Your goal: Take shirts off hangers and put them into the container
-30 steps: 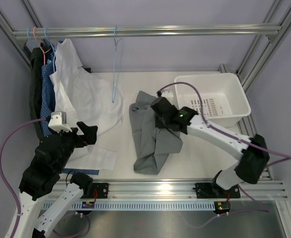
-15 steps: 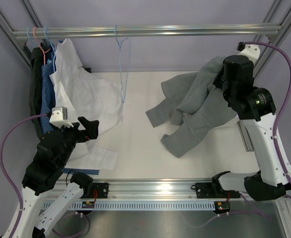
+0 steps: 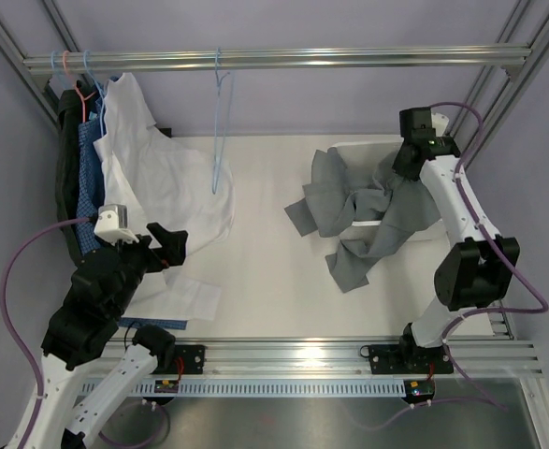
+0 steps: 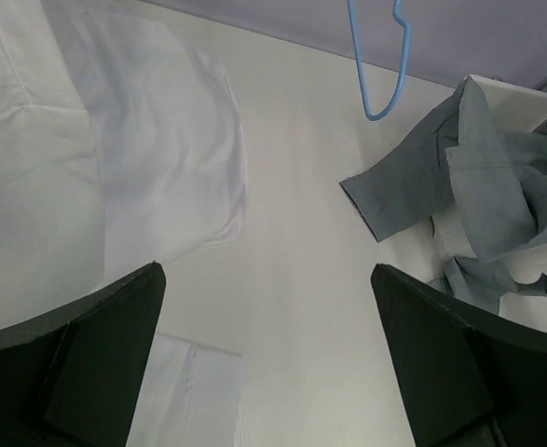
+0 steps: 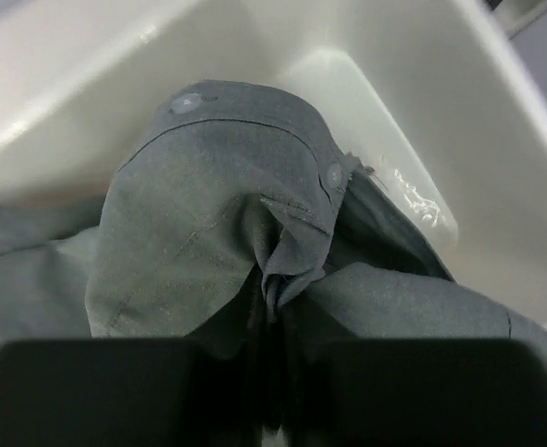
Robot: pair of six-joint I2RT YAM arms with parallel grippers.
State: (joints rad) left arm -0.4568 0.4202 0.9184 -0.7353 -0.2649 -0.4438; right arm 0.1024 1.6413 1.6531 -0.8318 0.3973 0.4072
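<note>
The grey shirt lies bunched over the white container, with a sleeve and its hem spilling over the left rim onto the table. My right gripper sits low over the container's back part. In the right wrist view its jaws pinch a gathered fold of the grey shirt above the container's wall. My left gripper stands wide open near the white shirt; nothing lies between its fingers. An empty light blue hanger hangs from the rail.
The aluminium rail crosses the back. At its left end hang the white shirt, a blue checked shirt and a dark shirt on hangers. The white shirt's tail lies on the table beside my left gripper.
My right arm lifted the grey shirt off the middle of the table, swung it right, and lowered it onto the container. The empty hanger swayed. The left arm hardly moved.
</note>
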